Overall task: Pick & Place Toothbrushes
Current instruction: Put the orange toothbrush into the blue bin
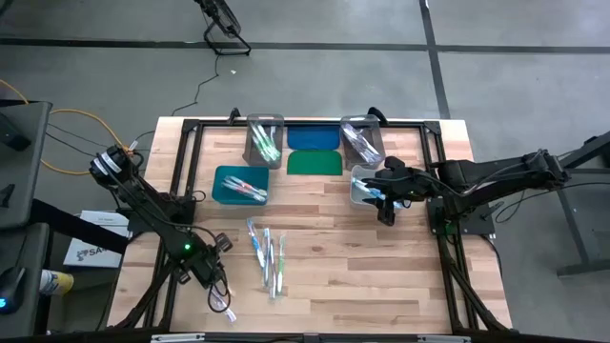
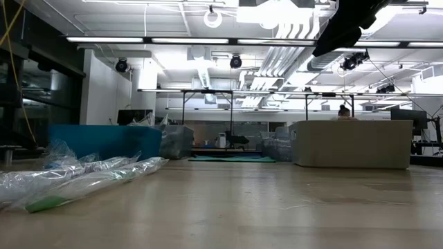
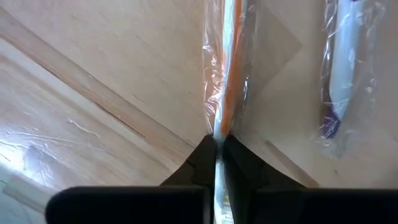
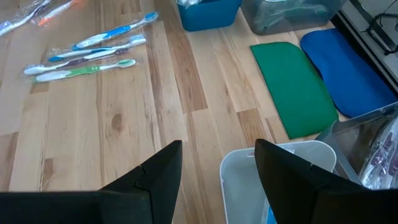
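My left gripper (image 3: 215, 155) stands near the table's near left corner (image 1: 217, 293), pointing down. It is shut on a clear-wrapped toothbrush with an orange handle (image 3: 227, 87). A second wrapped toothbrush (image 3: 341, 74) lies beside it on the table. Several more toothbrushes (image 1: 267, 255) lie flat in the middle of the table (image 4: 93, 53) and show as wrapped sticks (image 2: 83, 178) in the low view. My right gripper (image 4: 217, 168) hangs open above the rim of a clear bin (image 4: 283, 180) at the right (image 1: 367, 186), touching nothing. My left gripper pinches the wrapped toothbrush between its two fingers, on the wrapper and handle (image 3: 219, 132) partway along its length. The fingers come from above, pointing down, one on each long side. The toothbrush stretches away along the table top; whether it is lifted does not show.
A teal bin (image 1: 240, 184) holds some toothbrushes. Two clear bins (image 1: 265, 140) (image 1: 362, 140) stand at the far edge, with a blue lid (image 1: 314, 137) and a green lid (image 1: 315, 163) lying flat between them. Bare wood lies at the near right (image 1: 381, 286).
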`<act>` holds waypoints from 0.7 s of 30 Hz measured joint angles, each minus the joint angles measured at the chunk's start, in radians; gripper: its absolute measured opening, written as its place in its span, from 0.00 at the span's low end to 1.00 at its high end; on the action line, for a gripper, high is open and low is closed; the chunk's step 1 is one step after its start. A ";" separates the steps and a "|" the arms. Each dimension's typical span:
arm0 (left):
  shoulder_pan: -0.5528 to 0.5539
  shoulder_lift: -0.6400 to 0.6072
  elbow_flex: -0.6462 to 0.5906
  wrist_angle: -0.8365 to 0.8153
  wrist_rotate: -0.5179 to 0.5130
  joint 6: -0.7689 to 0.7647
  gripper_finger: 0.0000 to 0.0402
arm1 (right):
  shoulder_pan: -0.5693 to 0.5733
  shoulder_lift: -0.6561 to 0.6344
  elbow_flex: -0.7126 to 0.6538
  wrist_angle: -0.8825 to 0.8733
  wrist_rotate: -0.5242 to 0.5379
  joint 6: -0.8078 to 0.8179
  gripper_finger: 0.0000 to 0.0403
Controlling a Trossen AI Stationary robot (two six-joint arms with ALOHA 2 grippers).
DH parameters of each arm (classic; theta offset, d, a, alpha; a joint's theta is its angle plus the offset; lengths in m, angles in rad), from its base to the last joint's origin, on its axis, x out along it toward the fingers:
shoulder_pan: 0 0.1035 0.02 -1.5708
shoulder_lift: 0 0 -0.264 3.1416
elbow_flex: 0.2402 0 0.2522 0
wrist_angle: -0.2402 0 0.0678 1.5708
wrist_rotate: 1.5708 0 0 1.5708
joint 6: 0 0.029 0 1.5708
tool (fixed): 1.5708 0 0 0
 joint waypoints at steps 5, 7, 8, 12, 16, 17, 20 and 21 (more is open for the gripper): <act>0.000 0.001 0.006 0.008 -0.007 0.020 0.04 | 0.000 0.000 0.000 0.000 0.000 0.000 0.48; 0.000 0.004 0.028 -0.011 -0.021 0.027 0.02 | 0.000 0.000 0.000 0.000 0.000 0.000 0.48; 0.000 0.005 0.042 -0.018 -0.035 0.037 0.02 | 0.000 0.000 0.000 0.000 0.000 0.000 0.48; 0.018 -0.012 0.099 -0.048 -0.133 0.054 0.01 | 0.000 0.000 0.000 0.000 0.000 -0.008 0.48; 0.088 -0.051 0.140 -0.052 -0.139 0.091 0.01 | 0.000 0.000 0.000 0.000 0.001 -0.008 0.48; 0.111 -0.059 0.156 -0.052 -0.147 0.097 0.01 | 0.000 0.000 0.000 0.000 0.001 -0.008 0.48; 0.183 -0.080 0.196 -0.086 -0.191 0.107 0.01 | 0.000 0.000 0.000 0.000 0.000 -0.008 0.48; 0.209 -0.085 0.214 -0.097 -0.207 0.107 0.01 | 0.000 0.000 0.000 0.000 0.000 -0.008 0.48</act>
